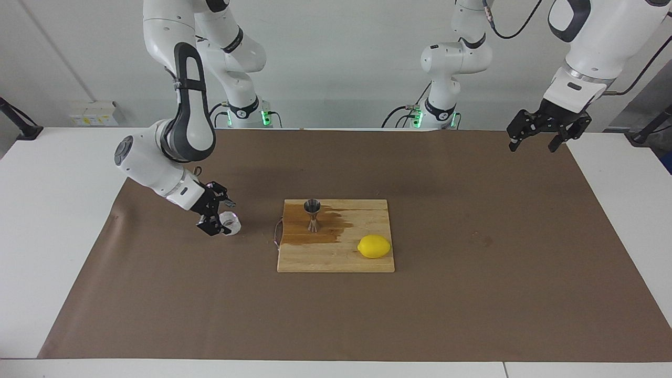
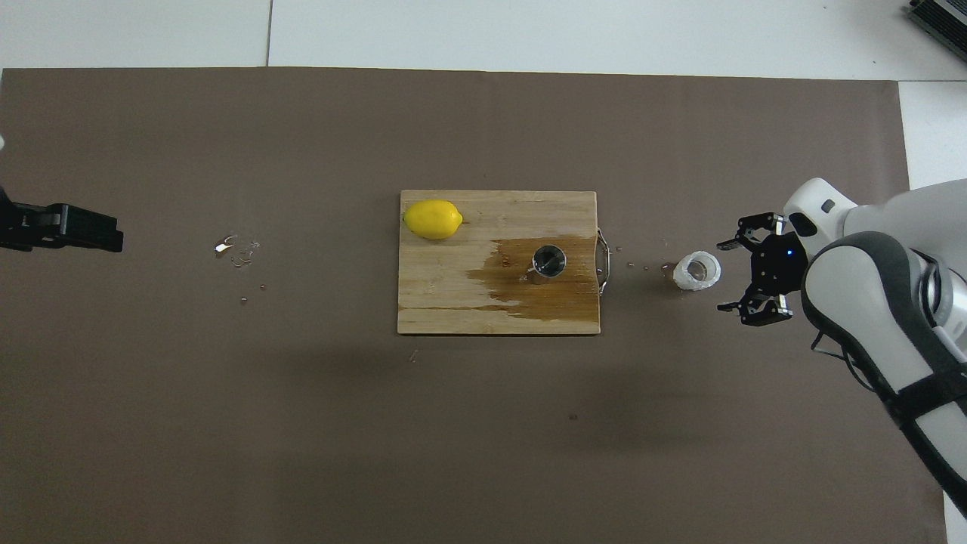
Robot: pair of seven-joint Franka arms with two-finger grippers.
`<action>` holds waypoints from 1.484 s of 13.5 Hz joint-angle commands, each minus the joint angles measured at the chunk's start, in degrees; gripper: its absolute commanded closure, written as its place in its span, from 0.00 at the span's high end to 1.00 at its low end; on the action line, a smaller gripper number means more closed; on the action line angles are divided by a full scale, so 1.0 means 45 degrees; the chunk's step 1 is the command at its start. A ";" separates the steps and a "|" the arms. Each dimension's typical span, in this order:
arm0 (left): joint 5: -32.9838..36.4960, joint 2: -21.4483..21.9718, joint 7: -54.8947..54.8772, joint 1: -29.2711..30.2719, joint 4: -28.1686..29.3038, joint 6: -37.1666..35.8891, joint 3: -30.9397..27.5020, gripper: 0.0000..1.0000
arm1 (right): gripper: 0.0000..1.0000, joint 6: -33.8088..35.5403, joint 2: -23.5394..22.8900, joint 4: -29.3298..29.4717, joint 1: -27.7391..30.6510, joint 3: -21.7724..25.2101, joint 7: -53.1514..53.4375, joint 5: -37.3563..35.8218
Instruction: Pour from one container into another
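The translucent plastic cup (image 1: 230,223) stands upright on the brown mat, beside the cutting board's handle end, toward the right arm's end of the table; it also shows in the overhead view (image 2: 696,272). My right gripper (image 1: 218,215) is open and empty just beside the cup, apart from it, as the overhead view (image 2: 729,276) shows. The steel jigger (image 1: 313,214) stands upright on the wooden cutting board (image 1: 336,260) in a wet stain, seen from above too (image 2: 549,261). My left gripper (image 1: 531,146) waits open, high over the mat's edge.
A yellow lemon (image 1: 374,246) lies on the board (image 2: 453,302), at its corner toward the left arm's end and farther from the robots than the jigger. Water drops (image 2: 238,249) lie on the mat toward the left arm's end. A metal handle (image 2: 603,261) sticks out toward the cup.
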State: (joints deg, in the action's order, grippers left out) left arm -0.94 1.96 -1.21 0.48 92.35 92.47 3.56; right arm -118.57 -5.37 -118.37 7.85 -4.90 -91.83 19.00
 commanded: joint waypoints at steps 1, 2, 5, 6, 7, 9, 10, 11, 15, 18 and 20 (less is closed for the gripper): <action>-0.0122 0.0268 0.0112 0.0109 0.0297 -0.0042 0.0048 1.00 | 1.00 0.0740 0.0450 0.0188 -0.0316 -0.0121 0.3866 -0.1891; -0.0122 0.0268 0.0112 0.0109 0.0297 -0.0042 0.0048 1.00 | 1.00 0.1033 0.0469 0.0287 -0.0706 -0.0122 0.5661 -0.2653; -0.0122 0.0268 0.0112 0.0109 0.0277 -0.0042 0.0048 1.00 | 1.00 0.1426 0.0606 0.0288 -0.1470 -0.0122 1.0722 -0.4316; -0.0122 0.0268 0.0112 0.0109 0.0297 -0.0022 0.0048 1.00 | 1.00 0.1543 0.0626 0.0307 -0.1510 -0.0122 1.2381 -0.4533; -0.0122 0.0268 0.0112 0.0109 0.0297 -0.0041 0.0048 1.00 | 1.00 0.1834 0.0626 0.0404 -0.1723 -0.0122 1.4157 -0.4613; -0.0122 0.0268 0.0112 0.0109 0.0278 -0.0042 0.0048 1.00 | 1.00 0.2750 0.0703 0.1026 -0.1745 -0.0102 1.7128 -0.4847; -0.0122 0.0268 0.0112 0.0109 0.0297 -0.0042 0.0048 1.00 | 1.00 0.3335 0.0936 0.1456 -0.1745 -0.0102 1.8807 -0.4867; -0.0122 0.0268 0.0112 0.0109 0.0297 -0.0042 0.0048 1.00 | 1.00 0.3844 0.1209 0.1789 -0.1726 -0.0102 2.0158 -0.4868; -0.0122 0.0268 0.0112 0.0109 0.0277 -0.0042 0.0048 1.00 | 1.00 0.6418 0.1720 0.4419 -0.1570 -0.0044 2.3214 -0.4575; -0.0122 0.0268 0.0112 0.0109 0.0297 -0.0022 0.0048 1.00 | 1.00 0.7247 0.1602 0.5600 -0.1083 0.0113 2.3121 -0.4029; -0.0122 0.0268 0.0112 0.0109 0.0277 -0.0042 0.0048 1.00 | 1.00 0.7034 0.1525 0.5815 -0.0906 0.0151 2.1955 -0.3717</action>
State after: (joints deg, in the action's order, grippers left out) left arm -0.94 1.96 -1.20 0.48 92.36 92.47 3.56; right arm -87.01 3.38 -94.36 2.62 -4.15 10.42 0.01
